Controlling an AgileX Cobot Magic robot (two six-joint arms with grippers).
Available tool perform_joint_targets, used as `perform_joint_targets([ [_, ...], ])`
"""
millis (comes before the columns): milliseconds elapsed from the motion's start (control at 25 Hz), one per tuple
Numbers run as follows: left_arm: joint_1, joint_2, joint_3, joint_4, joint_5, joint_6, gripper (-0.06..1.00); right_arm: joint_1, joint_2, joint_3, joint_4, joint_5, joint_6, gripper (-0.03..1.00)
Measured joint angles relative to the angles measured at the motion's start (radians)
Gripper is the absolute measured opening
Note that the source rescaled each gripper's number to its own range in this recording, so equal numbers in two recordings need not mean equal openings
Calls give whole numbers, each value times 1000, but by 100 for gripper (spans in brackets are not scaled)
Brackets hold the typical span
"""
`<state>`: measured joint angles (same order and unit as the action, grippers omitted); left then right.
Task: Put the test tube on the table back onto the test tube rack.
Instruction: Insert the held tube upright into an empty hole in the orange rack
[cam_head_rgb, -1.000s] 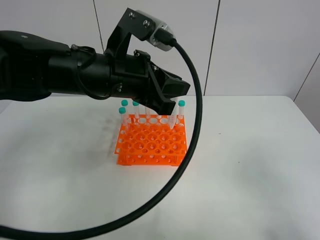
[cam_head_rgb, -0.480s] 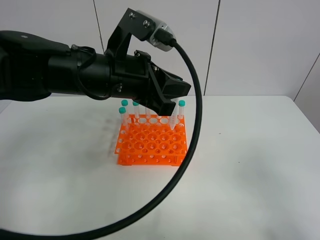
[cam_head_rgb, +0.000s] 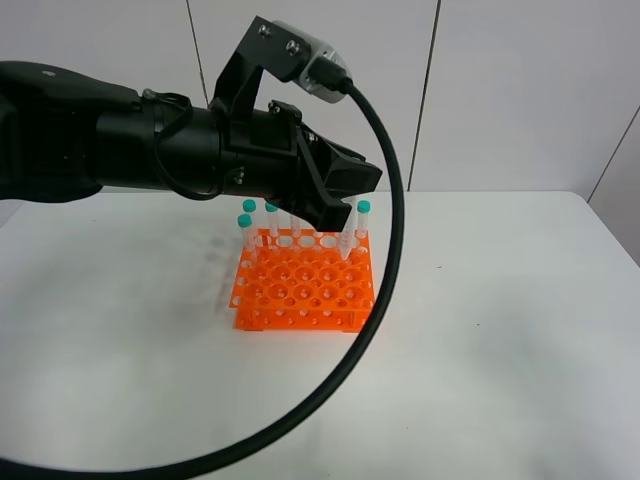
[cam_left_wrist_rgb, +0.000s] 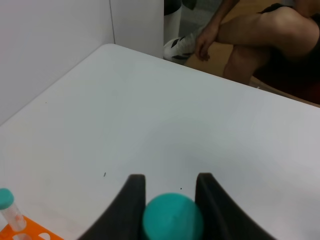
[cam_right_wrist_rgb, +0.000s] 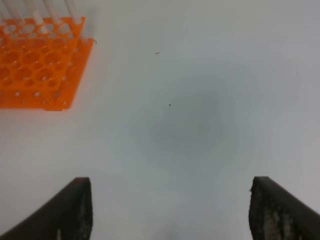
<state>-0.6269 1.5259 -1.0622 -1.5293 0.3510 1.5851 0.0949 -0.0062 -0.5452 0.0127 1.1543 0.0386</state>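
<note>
Your left gripper (cam_left_wrist_rgb: 170, 186) is closed on the tube (cam_left_wrist_rgb: 173, 219), with the teal cap pinched between its two fingers. In the high view it hangs over the back row of the rack (cam_head_rgb: 305, 285), among the other tubes (cam_head_rgb: 363, 222). The tip shows below the gripper, and it doesn't sit in a hole. Your right gripper (cam_right_wrist_rgb: 170, 200) is spread wide, holding nothing, above the table (cam_right_wrist_rgb: 200, 100) beside the rack.

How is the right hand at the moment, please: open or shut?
Open: the right hand shows its fingers far apart, bare table between them.
</note>
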Motion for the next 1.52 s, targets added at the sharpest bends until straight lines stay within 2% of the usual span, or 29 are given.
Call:
perform_joint_targets([
  [520,0,0,0,0,-2,0,0,0,0,0,0,0,0,80],
  [840,0,0,3,17,-42,-7,0,0,0,0,0,0,0,80],
  [920,-5,0,3,93,-90,-50,0,0,0,0,0,0,0,80],
  [1040,-12,0,3,318,-187,-259,0,0,0,0,0,0,0,80],
  [1080,-12,0,3,410,-230,-378,0,0,0,0,0,0,0,80],
  [1200,-2,0,3,809,-333,-787,0,0,0,0,0,0,0,80],
  [1280,14,1,3,1041,-374,-1071,0,0,0,0,0,0,0,80],
  [1320,25,5,3,1140,-394,-1171,0,0,0,0,0,0,0,80],
  [1400,48,19,3,1262,-425,-1330,0,0,0,0,0,0,0,80],
  [1520,68,46,3,1324,-452,-1397,0,0,0,0,0,0,0,80],
])
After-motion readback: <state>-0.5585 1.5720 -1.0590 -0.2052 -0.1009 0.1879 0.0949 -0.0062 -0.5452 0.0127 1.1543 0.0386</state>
